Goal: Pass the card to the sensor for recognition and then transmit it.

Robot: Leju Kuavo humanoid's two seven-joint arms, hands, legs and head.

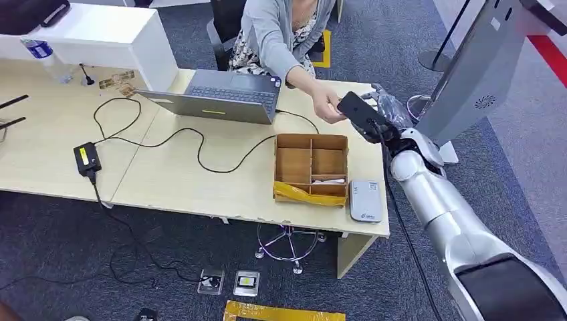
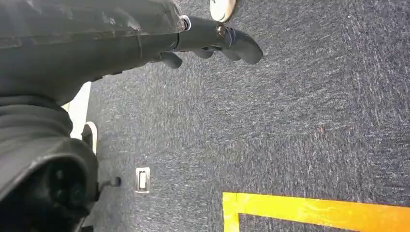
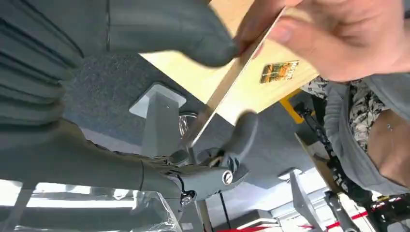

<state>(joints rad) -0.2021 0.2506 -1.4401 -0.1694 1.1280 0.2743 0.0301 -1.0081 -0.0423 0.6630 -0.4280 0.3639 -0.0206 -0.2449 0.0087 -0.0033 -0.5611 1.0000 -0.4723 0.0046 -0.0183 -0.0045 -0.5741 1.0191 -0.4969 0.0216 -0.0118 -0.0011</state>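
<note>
card (image 3: 227,87): thin, stiff, light, slippery, you pinch its flat faces | person's hand holds it between right hand's open fingers | left hand (image 2: 208,41) holds nothing, fingers apart

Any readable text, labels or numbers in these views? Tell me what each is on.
None can be read.
Card reader: small mark, too small to read.
Power adapter: yellow label, blurred.
Water bottle: blue label, illegible.
Card: seen edge-on, no print visible.
</note>
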